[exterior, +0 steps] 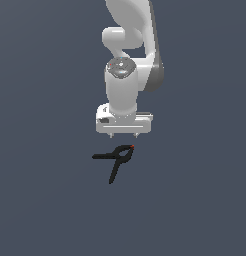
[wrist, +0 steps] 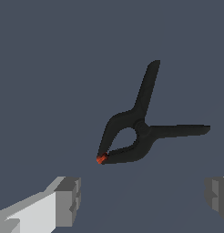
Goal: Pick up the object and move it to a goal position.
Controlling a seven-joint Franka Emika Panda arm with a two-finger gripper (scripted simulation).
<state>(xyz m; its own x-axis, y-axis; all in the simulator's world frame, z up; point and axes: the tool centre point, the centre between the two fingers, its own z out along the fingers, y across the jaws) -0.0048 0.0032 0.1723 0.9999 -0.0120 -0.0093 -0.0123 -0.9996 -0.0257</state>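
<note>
The object is a small black spring clamp (exterior: pixel 116 158) lying flat on the dark grey floor. Its two thin handles spread in a V and its looped head ends in a red-orange tip (exterior: pixel 132 146). In the wrist view the clamp (wrist: pixel 139 132) lies apart from the fingers, with its red tip (wrist: pixel 101 159) nearest to them. My gripper (exterior: pixel 124 135) hangs above and just behind the clamp, pointing down. It is open and empty. Its two grey fingertips (wrist: pixel 68 200) show wide apart in the wrist view.
The white arm (exterior: pixel 127 60) rises behind the gripper. The floor (exterior: pixel 45 200) is a plain dark grey surface with nothing else on it in view.
</note>
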